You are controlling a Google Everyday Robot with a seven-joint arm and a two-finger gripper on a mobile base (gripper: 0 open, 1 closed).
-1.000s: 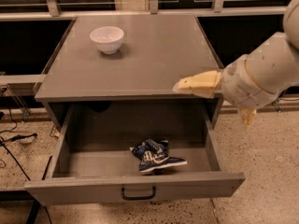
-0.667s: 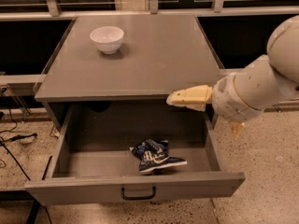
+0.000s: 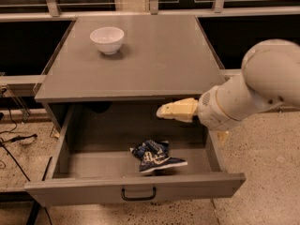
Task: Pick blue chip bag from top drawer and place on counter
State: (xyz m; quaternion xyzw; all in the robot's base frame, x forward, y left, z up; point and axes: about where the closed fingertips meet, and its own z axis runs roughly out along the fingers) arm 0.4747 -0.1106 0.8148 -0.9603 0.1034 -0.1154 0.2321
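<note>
Step in hand: the approach. The reach into the drawer is on, the grasp is not yet made.
Gripper: the gripper hangs over the open top drawer, just under the front edge of the counter, with its tip pointing to 9 o'clock.
Fingers: one shows as a cream wedge, the other peeks out below the wrist, and they are wide open and holding nothing.
Arm: the white arm comes in from 3 o'clock and crosses the drawer's right wall.
Blue chip bag: the blue chip bag lies crumpled on the drawer floor near the front panel, a little right of centre. It sits at about 6 o'clock from the gripper tip, apart from it and untouched.
Drawer: it is pulled well out, its dark handle is at 6 o'clock on the front panel, and the way down to the bag is clear.
Counter: it is bare across the near half. A white bowl stands far back at 11 o'clock, well apart from any likely drop spot.
Next move, as I judge it: the fingers need to stay open, the wrist needs to tip down toward 6 o'clock, and the tip needs to drop onto the bag's raised, crinkled middle.
Watch for: foil is slippery and thin, so a bite on the flat edge may slide off. The lift must also clear the counter's front lip on the way up.
</note>
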